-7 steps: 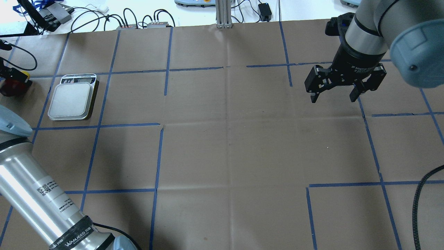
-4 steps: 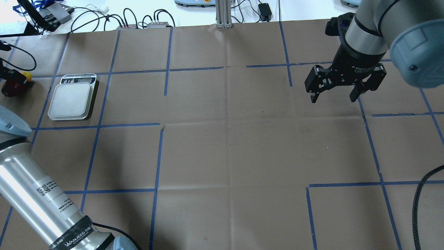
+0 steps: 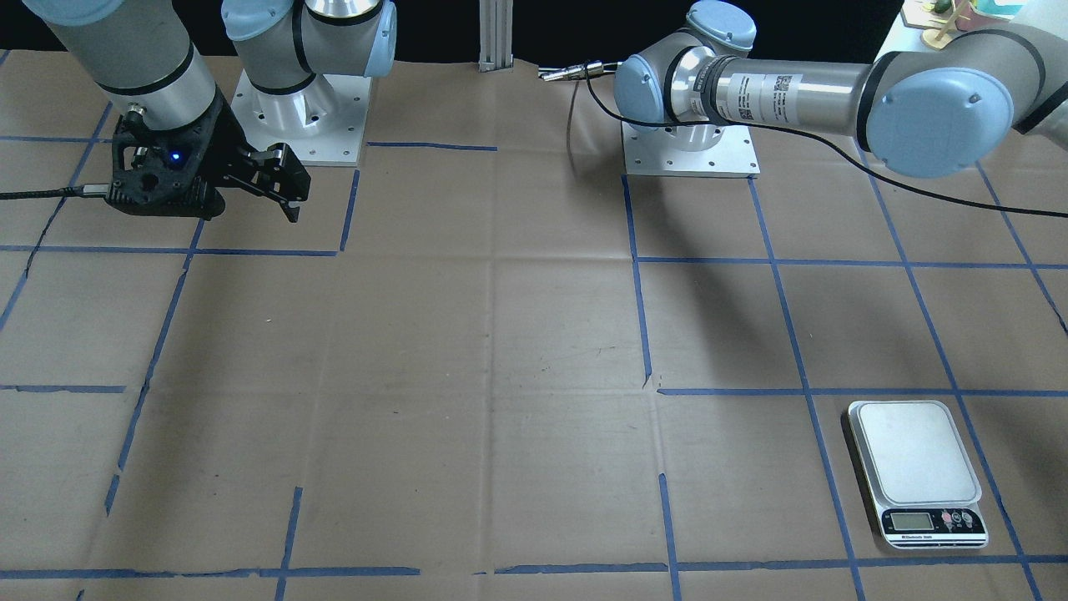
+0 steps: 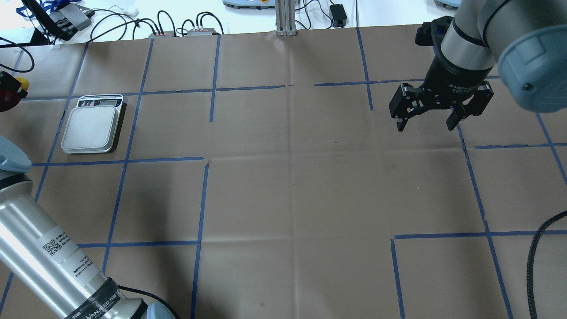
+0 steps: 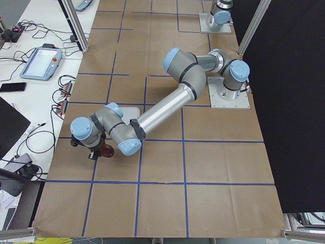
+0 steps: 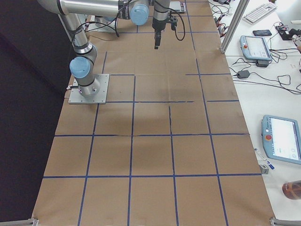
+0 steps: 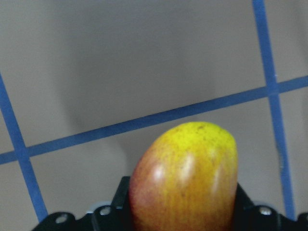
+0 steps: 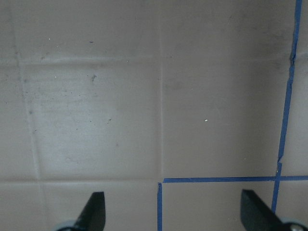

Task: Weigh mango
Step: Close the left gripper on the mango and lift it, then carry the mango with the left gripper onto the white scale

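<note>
The mango, red fading to yellow, sits between the jaws of my left gripper. In the overhead view the left gripper and the mango are at the far left edge, left of the scale and partly cut off. In the exterior left view the mango hangs under the wrist just above the paper. The scale is white and grey with a bare platform; it also shows in the front view. My right gripper is open and empty above the far right of the table.
Brown paper with a blue tape grid covers the table. Cables and small boxes lie beyond the far edge beside an aluminium post. A black cable hangs at the near right.
My left gripper has moved with the mango further left and toward the far side, away from the scale and partly out of the overhead view. The right arm has not moved.
</note>
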`<state>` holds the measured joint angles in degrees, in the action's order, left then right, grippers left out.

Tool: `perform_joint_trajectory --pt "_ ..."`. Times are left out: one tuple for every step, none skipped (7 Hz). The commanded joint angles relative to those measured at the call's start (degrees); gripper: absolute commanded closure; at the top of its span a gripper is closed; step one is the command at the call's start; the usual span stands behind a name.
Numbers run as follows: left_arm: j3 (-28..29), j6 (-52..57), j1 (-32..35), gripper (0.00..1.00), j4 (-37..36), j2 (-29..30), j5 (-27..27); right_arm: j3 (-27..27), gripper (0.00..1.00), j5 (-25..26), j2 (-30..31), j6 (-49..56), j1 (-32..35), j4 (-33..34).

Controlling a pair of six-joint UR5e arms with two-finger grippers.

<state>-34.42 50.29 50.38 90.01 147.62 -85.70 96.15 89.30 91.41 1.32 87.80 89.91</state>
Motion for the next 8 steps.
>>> perform_joint_trajectory --pt "-10.86 -11.99 5.65 0.51 2.45 -8.71 0.01 0.0 0.0 0.0 0.0 0.0 0.0 0.0" --pt "-19.19 -17.53 8.56 0.51 -0.51 -13.1 -0.69 0.0 0.0 0.0 0.0 0.0 0.0 0.0" --pt "-26.15 -20.98 10.07 0.51 -5.58 -15.49 -0.69 0.0 0.0 0.0 0.0 0.0 0.0 0.0" --pt "-31.96 -22.41 10.43 0.51 -10.25 -16.3 -0.69 0.0 0.0 0.0 0.0 0.0 0.0 0.0" --pt "-35.59 -22.6 10.44 0.5 -16.56 -16.4 -0.78 0.0 0.0 0.0 0.0 0.0 0.0 0.0" --pt "-37.54 -22.69 10.44 0.5 -18.01 -16.48 -0.78 0.0 0.0 0.0 0.0 0.0 0.0 0.0" --pt "-37.82 -23.64 10.52 0.5 -17.94 -16.14 -0.78 0.0 0.0 0.0 0.0 0.0 0.0 0.0" --pt "-37.82 -24.0 10.61 0.49 -17.94 -16.22 -0.96 0.0 0.0 0.0 0.0 0.0 0.0 0.0"
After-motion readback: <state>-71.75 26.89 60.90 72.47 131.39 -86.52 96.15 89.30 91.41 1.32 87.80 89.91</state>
